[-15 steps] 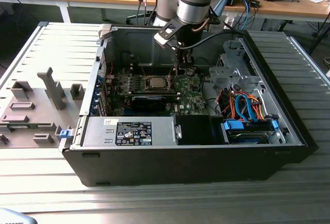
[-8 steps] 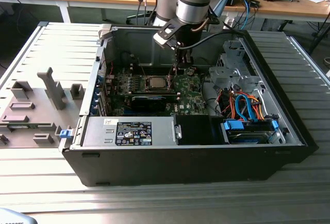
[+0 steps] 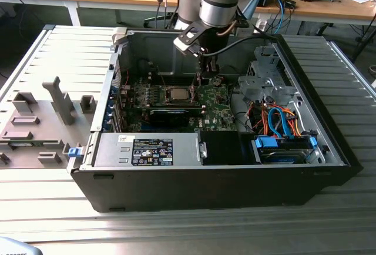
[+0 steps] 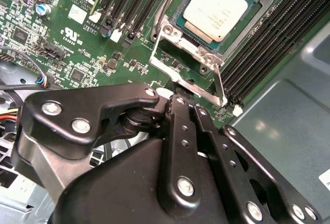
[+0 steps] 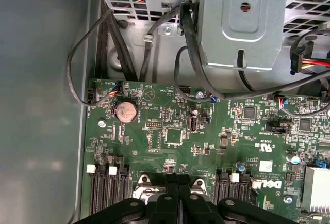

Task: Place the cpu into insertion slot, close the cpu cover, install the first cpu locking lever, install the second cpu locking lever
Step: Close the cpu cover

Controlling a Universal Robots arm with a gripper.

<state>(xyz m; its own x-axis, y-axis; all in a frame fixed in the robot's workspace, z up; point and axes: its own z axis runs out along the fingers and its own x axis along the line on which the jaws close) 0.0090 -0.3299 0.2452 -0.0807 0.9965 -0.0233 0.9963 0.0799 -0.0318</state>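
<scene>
1. The chip (image 4: 219, 7) is in. It lies flat in its socket (image 4: 202, 52), near the middle of the exterior view, inside the open computer case (image 3: 194, 187) on the table (image 3: 176, 231).
2. The cover (image 4: 185, 82) isn't down. It stands tilted up just beside the chip, with green board showing through its window.
3. The hand (image 4: 178, 96) sits right at the cover's free edge, fingers drawn together. I can't tell whether they pinch the rim.
4. Still to do, by my reckoning: closing the cover, then both locking levers.
</scene>
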